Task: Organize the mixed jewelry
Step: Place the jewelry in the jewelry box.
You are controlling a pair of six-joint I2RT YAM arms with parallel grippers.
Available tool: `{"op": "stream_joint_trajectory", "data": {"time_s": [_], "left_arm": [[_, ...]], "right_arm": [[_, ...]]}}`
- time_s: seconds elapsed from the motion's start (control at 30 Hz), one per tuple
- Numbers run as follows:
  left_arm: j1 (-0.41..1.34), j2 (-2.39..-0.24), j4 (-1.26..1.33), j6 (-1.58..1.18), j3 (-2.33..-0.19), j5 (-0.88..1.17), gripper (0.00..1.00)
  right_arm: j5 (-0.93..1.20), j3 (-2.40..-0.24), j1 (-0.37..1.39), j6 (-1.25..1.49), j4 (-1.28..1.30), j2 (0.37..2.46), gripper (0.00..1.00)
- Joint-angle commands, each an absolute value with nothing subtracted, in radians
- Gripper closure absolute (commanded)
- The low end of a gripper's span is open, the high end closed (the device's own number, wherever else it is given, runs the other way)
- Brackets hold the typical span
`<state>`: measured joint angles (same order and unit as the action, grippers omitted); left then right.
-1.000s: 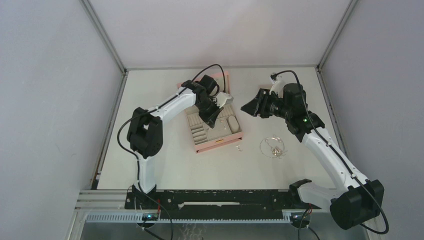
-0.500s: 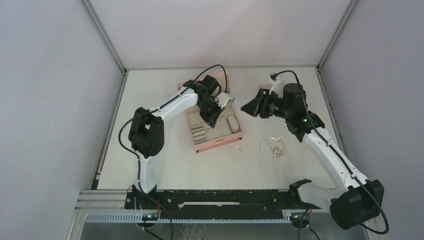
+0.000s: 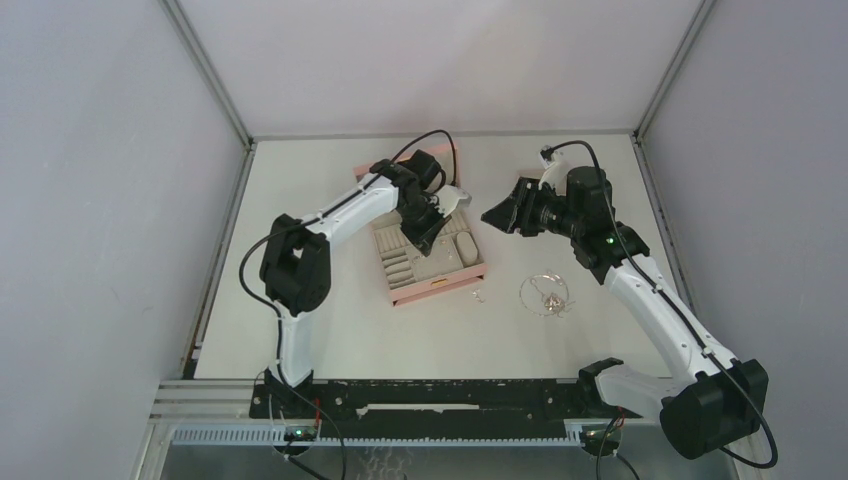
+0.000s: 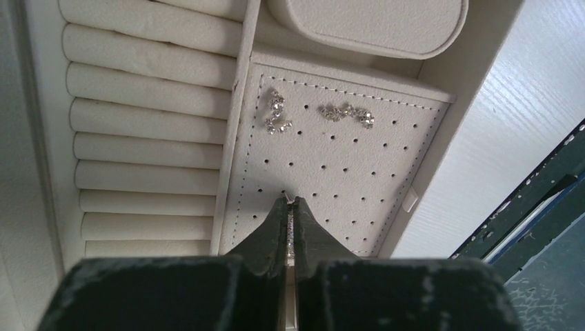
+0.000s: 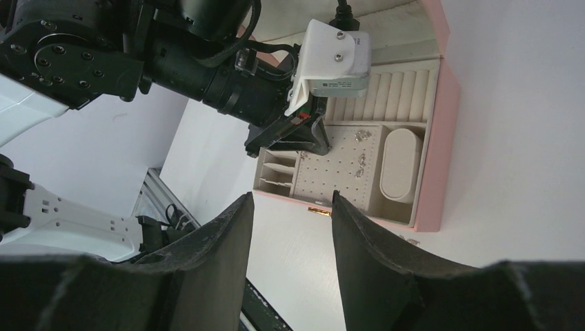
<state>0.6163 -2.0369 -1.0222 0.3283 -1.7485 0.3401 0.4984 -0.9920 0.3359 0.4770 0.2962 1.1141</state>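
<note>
Pinching a tiny silver piece (image 4: 290, 231) tight in the left fingers (image 4: 299, 215), over the dotted pad (image 4: 359, 172) in the pink box (image 3: 440, 289), near sparkly earrings (image 4: 279, 114). Holding the right fingers (image 3: 503, 213) wide apart, nothing inside. Chain necklace (image 3: 545, 295) on tabletop (image 3: 340, 330), right of box.

Silver piece (image 4: 290, 231) mostly hidden between left jaws; table bits (image 3: 479, 294) indistinct.

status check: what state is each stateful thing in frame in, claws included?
pink box, open, lid tipped back
left claw, shut on the held earring, over the perforated panel
placed earrings, two sitting on the panel
right claw, open, empty, facing the box
necklace, loose loop on the table, outside the box
loose piece, on the table by the box front
</note>
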Motion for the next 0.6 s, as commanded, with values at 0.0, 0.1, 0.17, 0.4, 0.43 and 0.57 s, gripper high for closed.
{"op": "stream_joint_trajectory", "data": {"time_s": [0.0, 0.1, 0.17, 0.4, 0.43, 0.57], "left_arm": [[0.637, -2.071, -0.984, 0.314, -1.77, 0.321, 0.92], [0.637, -2.067, -0.985, 0.311, -1.769, 0.319, 0.88], [0.637, -2.064, -0.982, 0.309, -1.769, 0.318, 0.85], [0.638, -2.048, -0.979, 0.308, -1.773, 0.317, 0.8], [0.637, -2.046, -0.978, 0.307, -1.775, 0.314, 0.78], [0.638, -2.036, -0.974, 0.304, -1.776, 0.294, 0.72]], "right_arm": [[0.499, -1.028, 0.341, 0.464, 0.271, 1.104, 0.46], [0.5, -1.027, 0.343, 0.464, 0.269, 1.104, 0.46], [0.5, -1.027, 0.343, 0.464, 0.268, 1.105, 0.46], [0.501, -1.027, 0.344, 0.465, 0.268, 1.104, 0.46], [0.5, -1.028, 0.344, 0.465, 0.267, 1.104, 0.46], [0.504, -1.026, 0.344, 0.466, 0.265, 1.104, 0.46]]}}
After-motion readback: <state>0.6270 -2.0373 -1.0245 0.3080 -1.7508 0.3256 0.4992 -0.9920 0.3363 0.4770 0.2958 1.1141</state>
